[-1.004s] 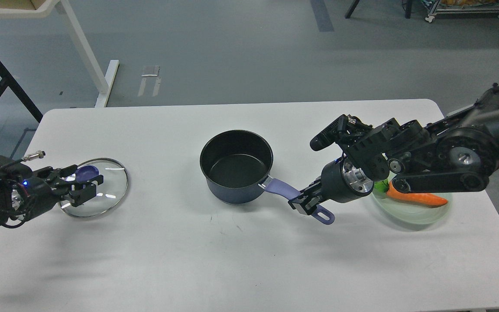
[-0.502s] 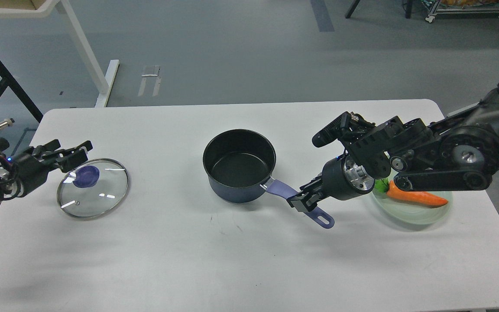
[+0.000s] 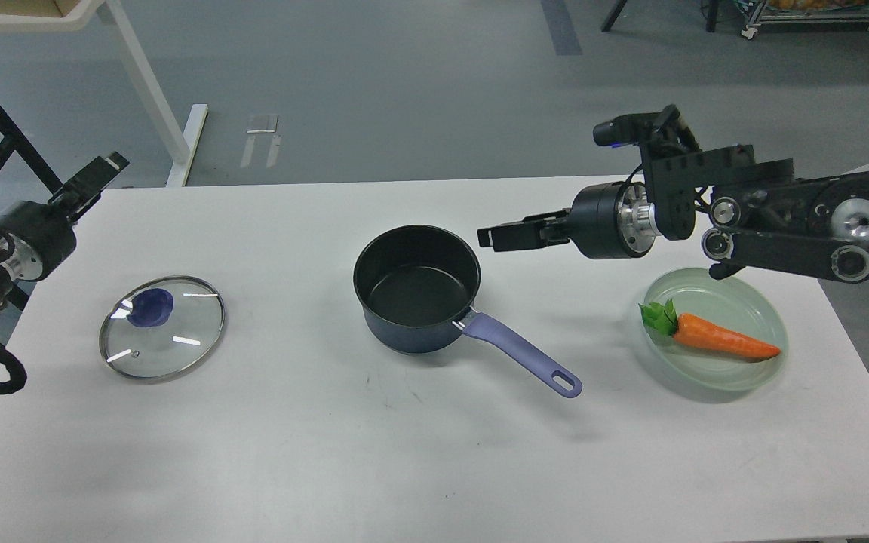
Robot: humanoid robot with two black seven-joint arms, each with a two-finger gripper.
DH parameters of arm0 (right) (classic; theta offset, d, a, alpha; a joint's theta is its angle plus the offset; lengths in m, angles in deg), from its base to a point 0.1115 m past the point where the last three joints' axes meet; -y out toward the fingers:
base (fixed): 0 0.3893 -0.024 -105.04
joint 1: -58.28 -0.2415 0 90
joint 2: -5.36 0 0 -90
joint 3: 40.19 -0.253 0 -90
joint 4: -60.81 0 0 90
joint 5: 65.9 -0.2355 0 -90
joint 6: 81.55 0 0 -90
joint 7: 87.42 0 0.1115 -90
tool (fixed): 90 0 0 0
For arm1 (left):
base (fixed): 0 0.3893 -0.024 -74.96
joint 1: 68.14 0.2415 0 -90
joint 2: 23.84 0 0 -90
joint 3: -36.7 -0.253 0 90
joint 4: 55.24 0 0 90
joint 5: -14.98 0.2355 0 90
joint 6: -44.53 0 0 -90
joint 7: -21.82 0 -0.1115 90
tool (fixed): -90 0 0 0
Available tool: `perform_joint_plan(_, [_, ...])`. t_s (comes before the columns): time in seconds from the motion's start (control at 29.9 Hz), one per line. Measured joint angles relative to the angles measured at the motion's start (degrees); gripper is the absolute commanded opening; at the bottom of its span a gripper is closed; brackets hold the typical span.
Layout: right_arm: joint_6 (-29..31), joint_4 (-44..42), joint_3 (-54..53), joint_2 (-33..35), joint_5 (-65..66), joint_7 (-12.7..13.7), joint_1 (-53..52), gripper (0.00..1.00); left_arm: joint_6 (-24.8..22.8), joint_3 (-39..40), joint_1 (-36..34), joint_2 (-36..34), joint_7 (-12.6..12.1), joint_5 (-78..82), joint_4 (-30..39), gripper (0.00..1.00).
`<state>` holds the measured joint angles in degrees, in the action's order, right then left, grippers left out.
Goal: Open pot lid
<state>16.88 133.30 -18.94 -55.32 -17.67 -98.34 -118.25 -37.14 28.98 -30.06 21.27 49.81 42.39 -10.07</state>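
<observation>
The dark blue pot stands open at the table's middle, its purple handle pointing to the front right. The glass lid with a purple knob lies flat on the table to the left, well apart from the pot. My left gripper is raised beyond the table's left edge, far above and behind the lid; it is dark and its fingers cannot be told apart. My right gripper hovers just right of the pot's rim, pointing left, open and empty.
A pale green plate with an orange toy carrot sits at the right, under my right arm. The white table ends near the lid on the left. A black stand and white table legs are beyond the far left.
My right gripper let go of the pot handle and rose up and back to beside the pot's rim. My left gripper drew further up and back from the lid.
</observation>
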Motion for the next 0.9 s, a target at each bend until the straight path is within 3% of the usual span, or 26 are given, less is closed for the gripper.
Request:
perform_joint_plan(0.2, [-0.13, -6.36, -27.11, 2.51, -2.45, 0.12, 14.71, 1.00, -0.92, 5.80, -0.15, 5.81, 0.00, -13.73, -3.13, 0.99])
perform_joint_plan(0.4, [-0.16, -10.47, -47.46, 1.97, -11.82, -0.71, 28.85, 1.00, -7.14, 13.95, -0.07, 13.34, 0.00, -22.05, -9.75, 0.99])
perform_joint_plan(0.6, [-0.33, -14.61, -57.99, -1.91, -30.09, -1.44, 38.93, 1.00, -11.71, 21.56, 0.25, 20.11, 0.00, -28.95, -16.15, 0.99])
perform_joint_plan(0.9, [-0.42, -26.10, -69.81, -11.47, -50.77, -2.12, 42.64, 1.00, -17.59, 24.96, 0.92, 24.52, 0.00, -40.85, -16.81, 0.99])
